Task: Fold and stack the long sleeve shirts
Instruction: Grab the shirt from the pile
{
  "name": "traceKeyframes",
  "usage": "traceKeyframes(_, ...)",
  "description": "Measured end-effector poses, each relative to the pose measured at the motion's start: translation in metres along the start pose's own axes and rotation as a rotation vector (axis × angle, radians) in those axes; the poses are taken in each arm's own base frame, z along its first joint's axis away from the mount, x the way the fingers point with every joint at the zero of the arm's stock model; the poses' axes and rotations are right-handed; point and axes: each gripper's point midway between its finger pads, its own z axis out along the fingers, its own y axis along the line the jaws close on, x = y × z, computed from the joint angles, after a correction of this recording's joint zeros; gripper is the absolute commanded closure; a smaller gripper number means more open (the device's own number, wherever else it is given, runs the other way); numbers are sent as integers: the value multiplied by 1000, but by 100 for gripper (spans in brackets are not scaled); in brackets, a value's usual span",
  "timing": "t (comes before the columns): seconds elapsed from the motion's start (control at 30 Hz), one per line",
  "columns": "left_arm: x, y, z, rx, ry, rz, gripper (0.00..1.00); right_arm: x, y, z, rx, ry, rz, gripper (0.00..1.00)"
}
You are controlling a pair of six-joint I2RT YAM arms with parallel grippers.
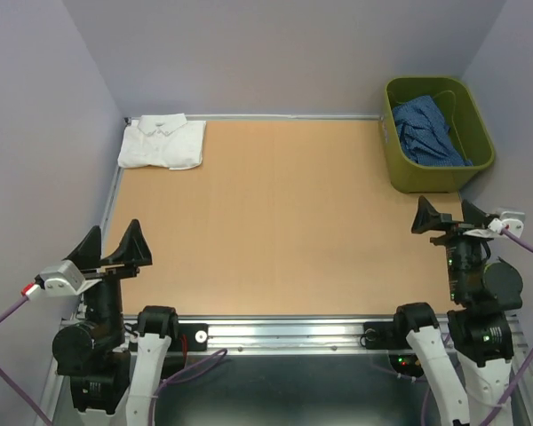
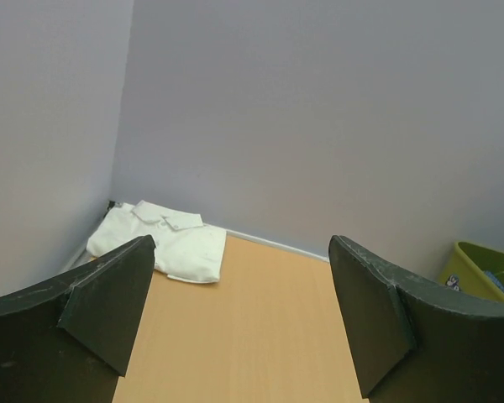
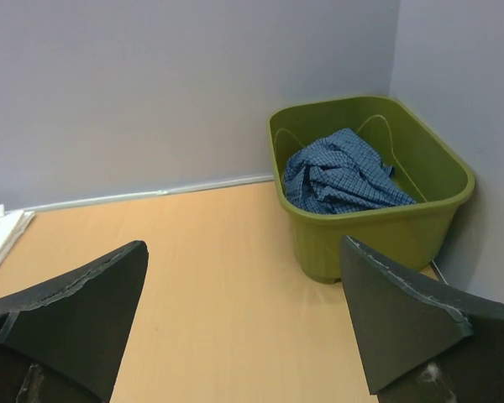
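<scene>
A white long sleeve shirt (image 1: 163, 142) lies folded flat in the table's far left corner, collar toward the back wall; the left wrist view shows it too (image 2: 175, 247). A dark blue checked shirt (image 1: 426, 131) sits crumpled inside the olive-green basket (image 1: 481, 131) at the far right, also seen in the right wrist view (image 3: 340, 183). My left gripper (image 1: 114, 246) hovers open near the front left edge, nothing between its fingers. My right gripper (image 1: 447, 216) stands open near the right edge, just in front of the basket (image 3: 378, 231), holding nothing.
Lavender walls close the table on the left, back and right. A metal rail (image 1: 284, 333) runs along the near edge by the arm bases. The tan tabletop (image 1: 284, 222) spreads between the white shirt and the basket.
</scene>
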Motion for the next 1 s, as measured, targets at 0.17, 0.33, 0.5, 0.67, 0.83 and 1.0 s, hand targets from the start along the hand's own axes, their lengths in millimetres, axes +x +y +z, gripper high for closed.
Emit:
traceKeyframes(0.17, 8, -3, 2, 18, 22, -12, 4, 18, -2, 15, 35, 72, 21, 0)
traceKeyframes(0.33, 21, -4, 14, 11, 51, -35, 1, 66, -7, 57, 126, 276, 21, 0)
traceKeyframes(0.5, 51, 1, 36, -34, 151, -47, 1, 92, -8, 110, 218, 432, 14, 0)
traceKeyframes(0.67, 97, 7, 61, -90, 336, -27, 1, 95, -13, 178, 346, 493, -15, 0)
traceKeyframes(0.83, 151, 7, 68, -90, 547, -27, 1, 108, -31, 230, 488, 519, -72, 0)
traceKeyframes(1.0, 176, -3, 64, -26, 613, -64, 1, 146, -81, 275, 631, 574, -75, 0)
